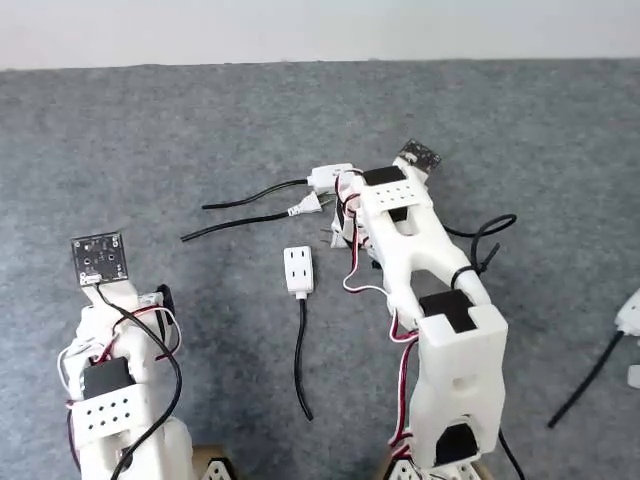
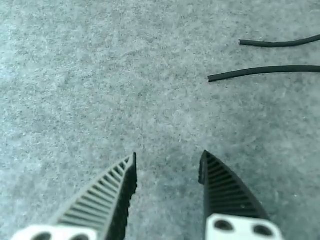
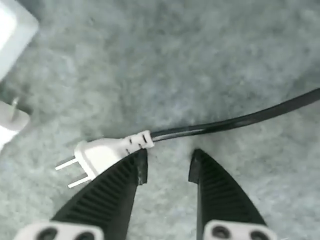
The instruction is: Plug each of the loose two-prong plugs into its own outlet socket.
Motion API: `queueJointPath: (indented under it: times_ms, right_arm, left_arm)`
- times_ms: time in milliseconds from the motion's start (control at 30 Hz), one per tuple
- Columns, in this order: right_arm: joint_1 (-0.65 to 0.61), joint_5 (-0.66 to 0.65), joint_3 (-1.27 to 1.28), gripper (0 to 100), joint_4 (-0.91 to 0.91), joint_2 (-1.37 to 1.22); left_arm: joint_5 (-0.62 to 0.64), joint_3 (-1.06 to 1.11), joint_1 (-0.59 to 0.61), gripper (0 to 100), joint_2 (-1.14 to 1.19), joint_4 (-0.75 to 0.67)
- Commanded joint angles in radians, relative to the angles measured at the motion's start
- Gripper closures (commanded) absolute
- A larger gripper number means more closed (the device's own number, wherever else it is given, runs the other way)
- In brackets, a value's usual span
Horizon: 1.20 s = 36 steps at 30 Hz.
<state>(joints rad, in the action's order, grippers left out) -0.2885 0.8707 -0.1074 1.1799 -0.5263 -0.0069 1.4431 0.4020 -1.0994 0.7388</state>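
- Hovering low over the grey table cover point(image 3: 225, 60), the right gripper point(image 3: 168, 161) is open to a medium gap and has hold of nothing.
- A white two-prong plug point(image 3: 102, 156) lies flat on the cover, just beside one fingertip point(image 3: 132, 172) of the R gripper. Whether they touch, I cannot tell.
- The prongs of this plug point away from its black cord point(image 3: 240, 120), which passes in front of the open jaws.
- A second white plug point(image 3: 9, 127) sits near by, w/ one prong visible, and a white block point(image 3: 12, 25) is beside it. Plug or socket, I cannot tell.
- In the high view the outlet socket point(image 1: 298, 270) lies on the cover between the two arms, near the plugs but apart from them. Nothing is plugged in it.
- The socket cable point(image 1: 300, 360) runs from it towards the arm bases.
- The right arm point(image 1: 440, 300) stretches over the area beside the socket.
- The left gripper point(image 2: 168, 161) is also open, approx. the same medium gap, and empty, above bare cover.
- Two black cable ends point(image 2: 260, 72) lie ahead of the L gripper, apart from it.
- The left arm point(image 1: 110, 390) stands well apart from socket and plugs.
- Another white piece point(image 1: 628, 312) w/ a black cable lies at the far side, beyond the right arm.
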Motion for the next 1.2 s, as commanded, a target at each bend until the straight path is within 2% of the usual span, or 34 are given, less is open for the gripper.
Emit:
queueJointPath:
  times_ms: [0, 233, 500, 833, 1067, 1167]
  right_arm:
    - [0.008, 0.006, -0.072, 85.5, 0.01, 0.002]
    - [-0.041, 0.012, -0.075, 85.5, 0.015, 0.09]
    - [-0.042, 0.02, -0.077, 85.5, 0.01, 0.105]
    - [-0.042, 0.063, -0.072, 85.4, -0.163, 0.099]
    - [-0.041, 0.061, -0.086, 85.2, -0.171, 0.045]
    - [-0.048, 0.061, -0.094, 79.9, -0.157, 0.03]
  left_arm:
    - [-0.008, -0.002, 0.0, 80, -0.014, 0.0]
    - [-0.008, -0.002, 0.0, 80, -0.014, 0.0]
    - [-0.008, -0.002, 0.0, 80, -0.014, 0.0]
    - [-0.008, -0.002, 0.0, 80, -0.014, 0.002]
    - [-0.008, -0.002, 0.0, 80, -0.014, 0.002]
    - [-0.008, -0.002, 0.0, 80, -0.014, 0.002]
